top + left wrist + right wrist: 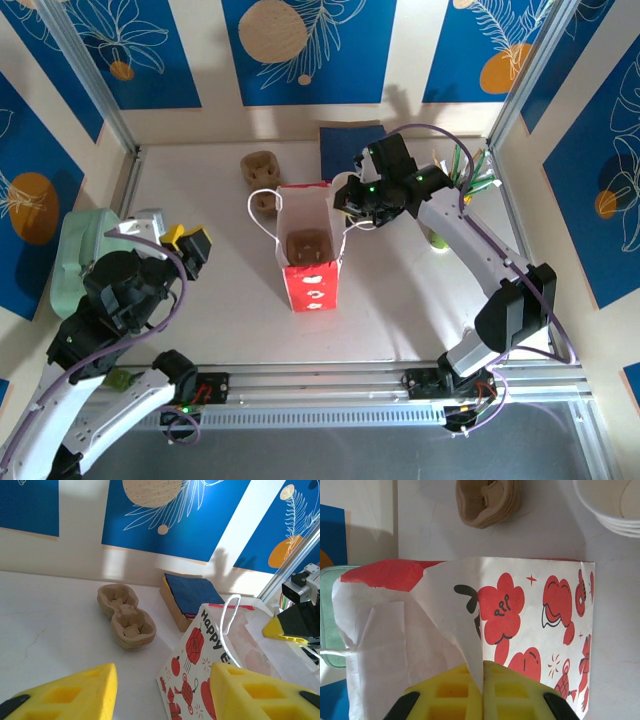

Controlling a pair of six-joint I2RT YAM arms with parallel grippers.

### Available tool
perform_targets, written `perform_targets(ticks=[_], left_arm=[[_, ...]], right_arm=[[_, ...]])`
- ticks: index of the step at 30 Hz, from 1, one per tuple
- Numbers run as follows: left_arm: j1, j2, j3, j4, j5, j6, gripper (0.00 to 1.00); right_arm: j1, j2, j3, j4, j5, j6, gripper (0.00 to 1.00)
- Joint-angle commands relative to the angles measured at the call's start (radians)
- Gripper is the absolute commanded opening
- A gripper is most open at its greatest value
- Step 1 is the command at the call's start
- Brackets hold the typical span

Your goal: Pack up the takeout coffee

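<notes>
A red-and-white printed paper bag (pixel 312 275) stands open mid-table with a brown cup carrier (pixel 305 245) at its bottom. My right gripper (pixel 350 205) is shut on the bag's far-right rim; in the right wrist view the yellow pads (pixel 450 695) pinch the paper edge of the bag (pixel 535 610) at the gripper (pixel 482 680). The takeout coffee (pixel 437 239) shows as a lime-green sliver beside my right forearm, its lid hidden by the arm. My left gripper (pixel 185 240) hangs open left of the bag, holding nothing; its fingers (pixel 70 692) frame the bag (pixel 200 655).
A stack of brown cup carriers (pixel 260 168) lies behind the bag, with a box of dark blue napkins (pixel 350 148) to its right. White lidless cups (pixel 615 505) stand near the bag. A pale green case (pixel 75 250) sits at the left edge. Green straws (pixel 470 170) stand at back right.
</notes>
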Motion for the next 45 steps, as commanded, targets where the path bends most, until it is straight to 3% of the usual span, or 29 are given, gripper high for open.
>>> perform_targets(ticks=[1,6,15,23,28,33,37,45], left_arm=[[-0.004,0.010,-0.002,0.028,0.004,-0.004,0.52],[-0.004,0.020,0.001,0.037,0.012,-0.005,0.52],[-0.004,0.033,0.004,0.044,0.015,0.001,0.52],[-0.004,0.036,-0.010,0.039,0.011,0.009,0.54],[-0.003,0.028,-0.046,0.045,-0.009,0.020,0.65],[-0.003,0.040,-0.093,0.045,-0.016,0.010,0.77],[-0.004,0.066,-0.122,0.028,-0.011,-0.003,0.83],[-0.004,0.066,-0.241,0.131,0.053,0.018,0.99]], right_arm=[[-0.007,0.002,-0.011,-0.002,-0.017,-0.046,0.01],[-0.018,0.000,-0.001,-0.026,0.006,-0.069,0.08],[-0.043,-0.003,0.092,-0.120,0.041,-0.142,0.38],[-0.047,-0.017,0.251,-0.310,0.198,-0.206,0.48],[-0.049,-0.095,0.275,-0.355,0.318,-0.222,0.53],[-0.083,-0.184,0.244,-0.368,0.340,-0.195,0.58],[-0.168,-0.242,0.196,-0.375,0.331,-0.182,0.64],[-0.298,-0.336,0.061,-0.351,0.455,-0.221,0.64]])
